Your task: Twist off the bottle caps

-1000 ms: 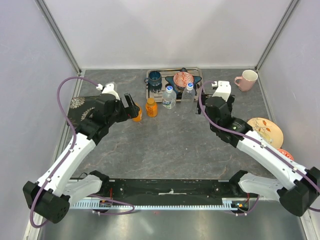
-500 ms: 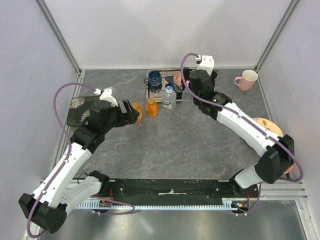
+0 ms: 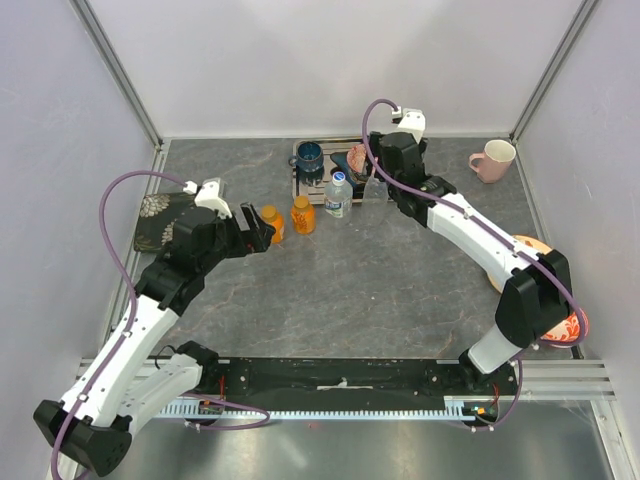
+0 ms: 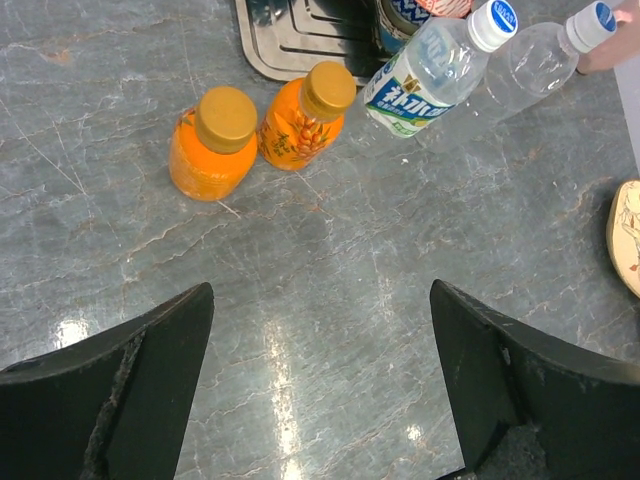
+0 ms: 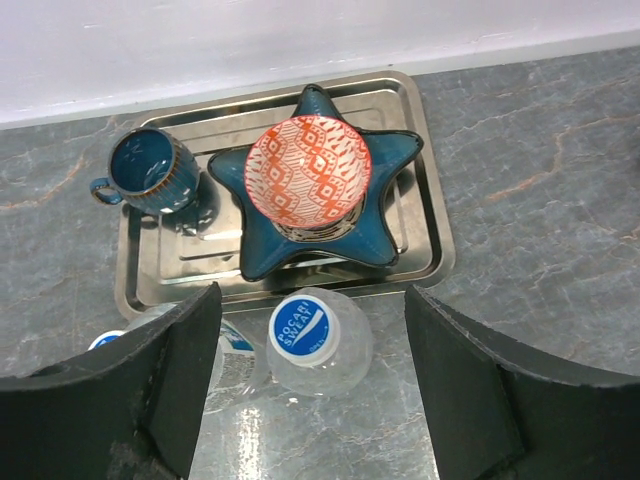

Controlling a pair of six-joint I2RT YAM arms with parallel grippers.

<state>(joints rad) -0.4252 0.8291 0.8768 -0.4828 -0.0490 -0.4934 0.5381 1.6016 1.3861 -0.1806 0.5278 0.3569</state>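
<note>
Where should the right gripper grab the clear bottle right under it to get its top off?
By the blue-and-white cap, coming straight down from above. The clear bottle stands upright, so its round cap faces up, in line between the open fingers of the right gripper. The tray rim just behind and the labelled bottle beside it would likely crowd a sideways approach.

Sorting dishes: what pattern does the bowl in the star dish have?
The bowl: orange-red and white geometric pattern, best in the right wrist view.
</note>
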